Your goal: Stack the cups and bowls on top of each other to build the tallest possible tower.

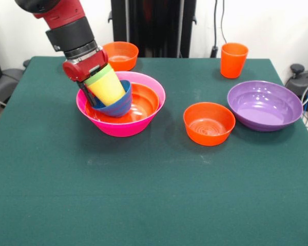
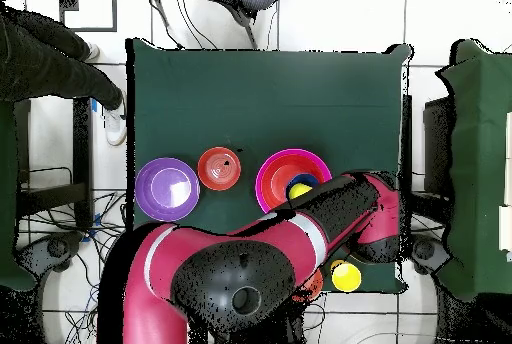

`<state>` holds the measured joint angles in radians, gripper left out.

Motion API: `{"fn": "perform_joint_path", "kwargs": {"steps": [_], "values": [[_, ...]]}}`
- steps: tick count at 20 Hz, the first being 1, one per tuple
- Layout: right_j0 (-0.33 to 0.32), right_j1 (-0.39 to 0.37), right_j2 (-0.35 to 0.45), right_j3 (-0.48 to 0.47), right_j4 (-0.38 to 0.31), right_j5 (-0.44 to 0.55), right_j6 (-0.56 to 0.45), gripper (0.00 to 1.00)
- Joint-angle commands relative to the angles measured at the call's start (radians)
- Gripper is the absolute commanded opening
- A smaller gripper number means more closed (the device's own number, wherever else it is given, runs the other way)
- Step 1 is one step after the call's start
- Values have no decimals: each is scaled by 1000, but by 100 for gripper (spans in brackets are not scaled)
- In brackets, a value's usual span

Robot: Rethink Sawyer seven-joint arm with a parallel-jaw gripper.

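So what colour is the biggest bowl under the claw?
Pink: the big glossy plastic bowl, clearest in the front view.

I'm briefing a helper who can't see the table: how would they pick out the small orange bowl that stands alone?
On the green table, find the wide purple bowl. The small orange bowl sits just beside it, towards the pink bowl. Unlike that one, it is empty and unstacked.

Front camera angled down across green table (image 1: 143,205), overhead straight down, seemingly farther, both sharing pink bowl (image 1: 124,125).
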<state>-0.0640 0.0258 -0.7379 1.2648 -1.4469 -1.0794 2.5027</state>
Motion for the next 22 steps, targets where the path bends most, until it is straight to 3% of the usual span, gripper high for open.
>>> {"fn": "perform_joint_path", "kwargs": {"steps": [1, 13, 22], "values": [[31, 38, 110, -21, 1, 127, -12, 100], [105, -86, 18, 96, -33, 66, 14, 100], [127, -113, 13, 118, -34, 74, 28, 100]]}}
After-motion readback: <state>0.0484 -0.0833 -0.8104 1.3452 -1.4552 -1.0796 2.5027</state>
